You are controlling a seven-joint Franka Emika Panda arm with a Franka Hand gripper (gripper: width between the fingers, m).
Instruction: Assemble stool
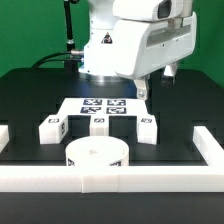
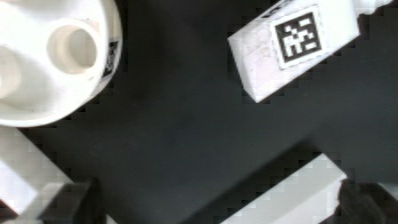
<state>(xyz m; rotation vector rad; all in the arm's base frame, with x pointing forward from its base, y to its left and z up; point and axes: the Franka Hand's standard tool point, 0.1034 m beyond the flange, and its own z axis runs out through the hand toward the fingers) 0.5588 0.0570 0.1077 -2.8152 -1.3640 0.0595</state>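
The round white seat [image 1: 97, 155] lies flat on the black table by the front rail. Three white block legs lie in a row behind it: one on the exterior view's left [image 1: 52, 126], one in the middle [image 1: 99, 124], one on the right [image 1: 147, 124]. My gripper [image 1: 155, 82] hangs above the table to the front right of the right leg, open and empty. In the wrist view the seat [image 2: 45, 60] with its holes and one tagged leg [image 2: 285, 45] show. My gripper [image 2: 222, 205] holds nothing, and its dark fingertips [image 2: 71, 200] stand wide apart.
The marker board [image 1: 105, 105] lies flat behind the legs. White border rails run along the front [image 1: 120, 180], the exterior view's left [image 1: 5, 135] and right [image 1: 205, 145]. A rail [image 2: 311, 180] crosses the wrist view between the fingers.
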